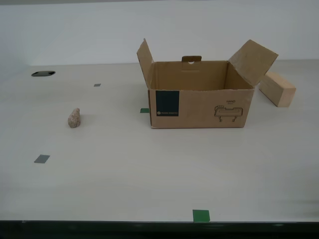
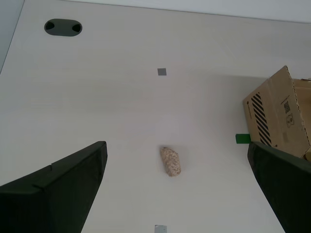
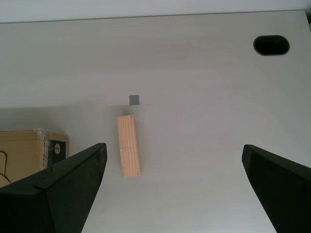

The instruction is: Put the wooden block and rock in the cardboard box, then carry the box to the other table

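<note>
You see the box [image 1: 199,102] standing open on the desk [image 1: 124,169], flaps up. The rock [image 1: 74,118] lies well to its left in the exterior view; the block [image 1: 277,88] lies just behind its right flap. My first hand [image 3: 175,187] hangs over the block and my second hand [image 2: 177,187] over the rock (both with fingers wide apart, holding nothing).

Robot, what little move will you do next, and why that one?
Probably I should lower my second gripper straight down over the small lumpy beige-pink rock. It lies alone on the smooth pale table, between my open fingers, with bare table around it. The brown cardboard box stands open nearby, apparently empty. The pale rectangular wooden block, under my first gripper, can follow.
</note>
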